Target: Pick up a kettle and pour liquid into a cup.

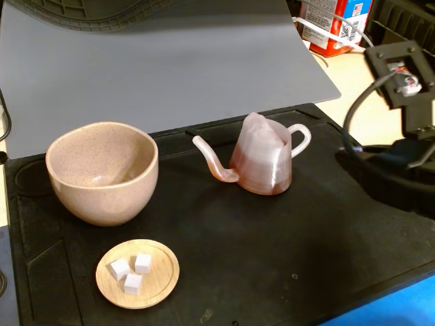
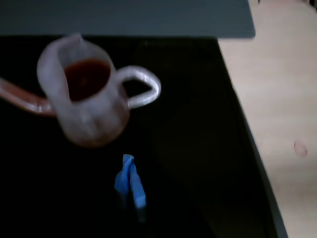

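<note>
Hovering gripper [image 2: 130,184] closed, beside kettle [image 2: 89,106] handle

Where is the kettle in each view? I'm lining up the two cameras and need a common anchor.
Fixed view: the kettle stands right of centre on the black mat, spout pointing left toward the cup.
Wrist view: the kettle is upper left, spout cut off by the left edge, liquid visible inside.
Shared landmark: the kettle's whitish loop handle, on its right side in both.
</note>
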`<action>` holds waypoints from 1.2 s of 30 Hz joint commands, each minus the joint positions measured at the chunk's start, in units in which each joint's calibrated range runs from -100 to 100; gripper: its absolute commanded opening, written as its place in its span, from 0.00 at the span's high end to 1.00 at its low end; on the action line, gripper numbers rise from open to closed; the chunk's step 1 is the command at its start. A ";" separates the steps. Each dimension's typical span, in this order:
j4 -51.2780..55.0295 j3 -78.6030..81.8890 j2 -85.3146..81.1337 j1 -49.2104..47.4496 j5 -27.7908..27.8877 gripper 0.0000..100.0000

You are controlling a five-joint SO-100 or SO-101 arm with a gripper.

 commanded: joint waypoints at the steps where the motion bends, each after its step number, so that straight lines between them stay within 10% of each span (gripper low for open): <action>1: -6.21 -5.59 8.11 -0.20 1.29 0.99; 9: -5.86 -10.21 12.72 -0.20 9.95 0.94; 36: -6.55 -32.63 35.93 -0.04 11.58 0.81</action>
